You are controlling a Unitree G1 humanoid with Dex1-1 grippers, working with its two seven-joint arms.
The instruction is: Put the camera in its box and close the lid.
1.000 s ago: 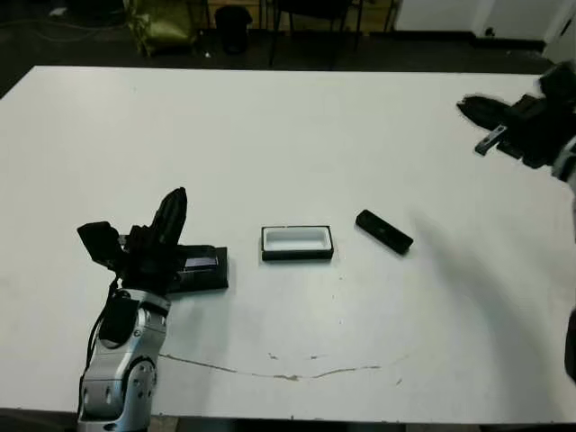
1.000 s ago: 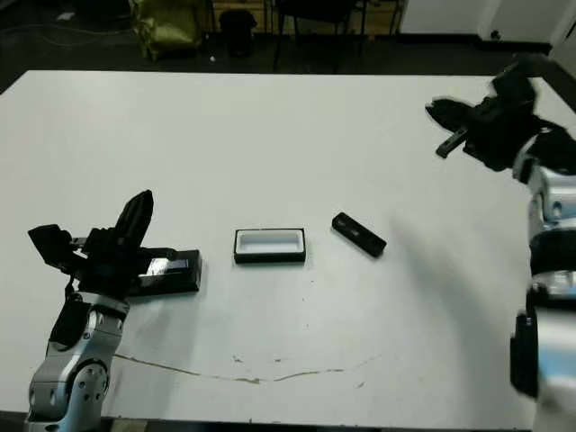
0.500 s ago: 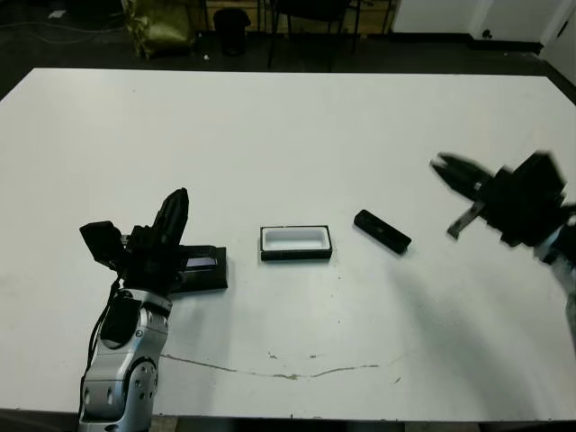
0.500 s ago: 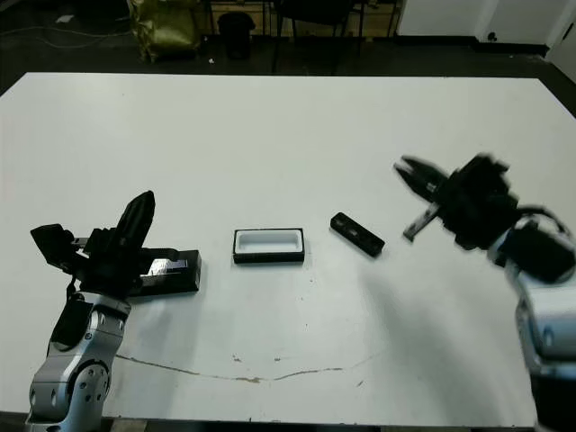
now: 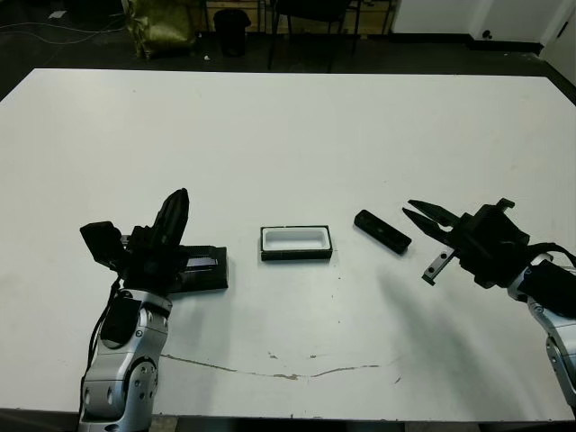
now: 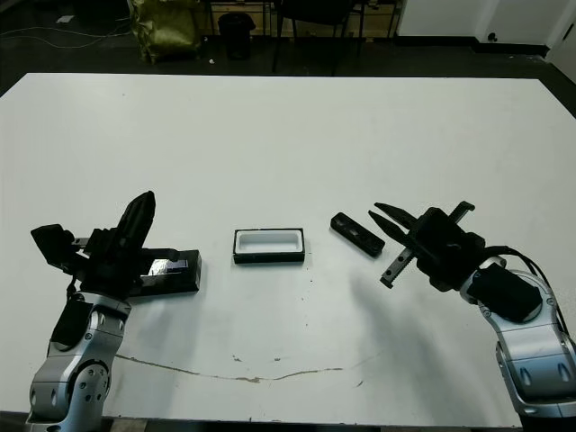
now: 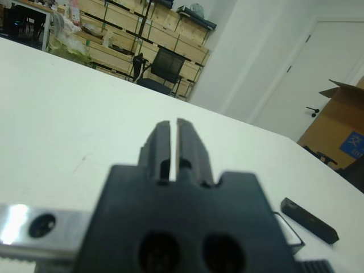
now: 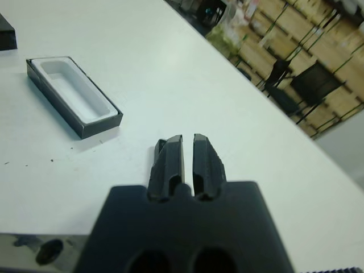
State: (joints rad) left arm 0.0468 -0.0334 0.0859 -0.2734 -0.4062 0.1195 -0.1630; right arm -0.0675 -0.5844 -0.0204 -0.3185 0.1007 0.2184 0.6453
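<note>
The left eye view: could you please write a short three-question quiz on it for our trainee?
1. True or false: the camera lies inside the box.
2. Which thing lies closest to the left claw? A) lid B) box C) camera
3. What does the right claw hold?

Key: 1. False: it lies on the table, right of the box. 2. A. 3. Nothing; it is shut and empty, near the camera.
</note>
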